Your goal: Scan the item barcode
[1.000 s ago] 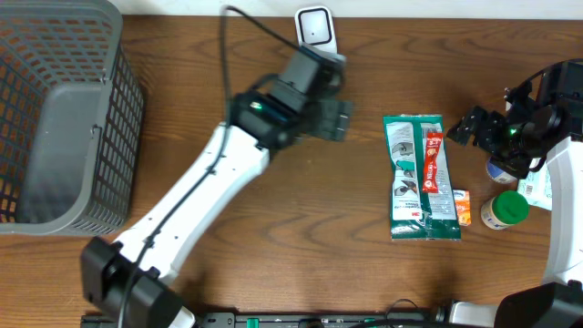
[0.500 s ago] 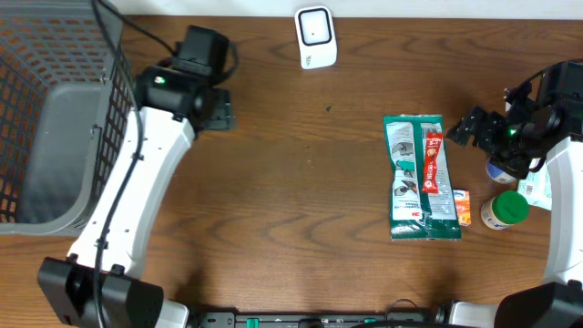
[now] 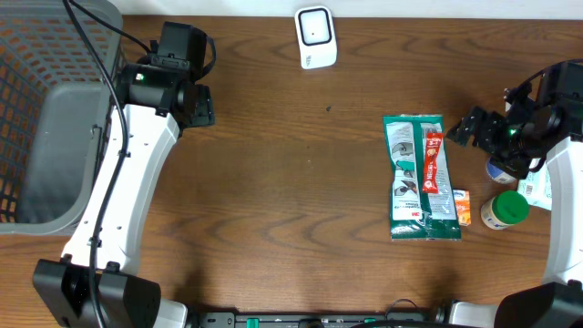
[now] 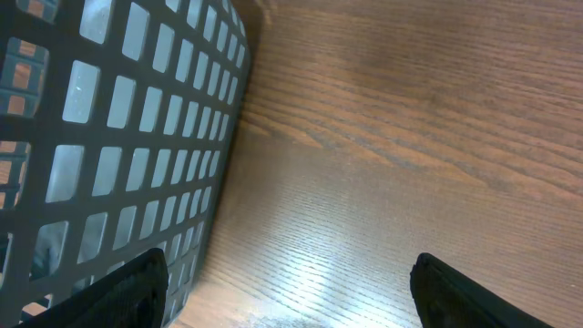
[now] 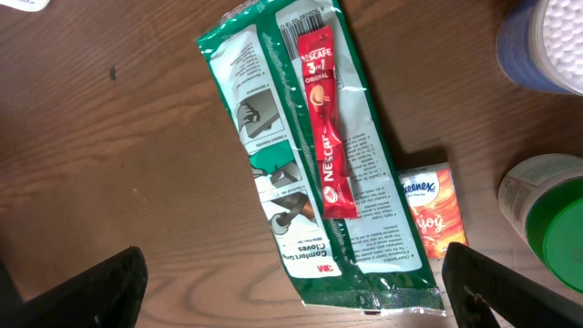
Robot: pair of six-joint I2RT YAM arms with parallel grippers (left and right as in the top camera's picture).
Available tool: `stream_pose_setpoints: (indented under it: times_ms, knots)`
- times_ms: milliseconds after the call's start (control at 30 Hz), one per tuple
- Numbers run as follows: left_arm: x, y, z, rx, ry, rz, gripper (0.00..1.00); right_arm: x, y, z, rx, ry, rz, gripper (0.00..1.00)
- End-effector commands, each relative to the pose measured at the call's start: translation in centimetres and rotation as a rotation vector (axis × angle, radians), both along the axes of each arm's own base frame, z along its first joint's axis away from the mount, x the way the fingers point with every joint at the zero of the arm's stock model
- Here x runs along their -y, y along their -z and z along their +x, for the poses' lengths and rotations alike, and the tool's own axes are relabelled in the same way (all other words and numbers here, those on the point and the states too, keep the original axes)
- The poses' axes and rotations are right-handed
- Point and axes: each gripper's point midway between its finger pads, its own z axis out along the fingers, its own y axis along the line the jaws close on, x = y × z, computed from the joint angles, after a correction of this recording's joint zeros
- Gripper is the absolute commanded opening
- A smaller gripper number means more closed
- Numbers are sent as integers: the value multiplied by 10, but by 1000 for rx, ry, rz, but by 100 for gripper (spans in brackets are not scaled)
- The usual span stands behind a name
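left gripper [image 4: 290,296] wide apart, empty (beside basket [image 4: 137,137]) | right gripper [image 5: 301,290] wide, empty

Wood table [image 3: 301,182] w/ basket [image 3: 55,46], scanner [image 3: 315,36], green pack [image 3: 405,182], tissues [image 3: 462,208], jar [image 3: 504,210].

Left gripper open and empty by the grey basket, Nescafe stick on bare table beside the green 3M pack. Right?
One thing is off: the Nescafe stick lies on top of the green 3M pack, not beside it; the right wrist view shows it. The left gripper is open and empty by the grey basket.
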Motion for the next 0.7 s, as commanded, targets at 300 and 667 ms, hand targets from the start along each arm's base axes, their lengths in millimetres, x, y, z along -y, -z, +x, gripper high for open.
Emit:
stream_pose_setpoints:
  times_ms: [300, 667]
  knots:
    - [-5, -8, -3, 14, 3, 23, 81, -3, -4, -2, 15, -12, 0, 99]
    - [-5, -8, -3, 14, 3, 23, 81, -33, -88, -5, 362, -113, -200, 99]
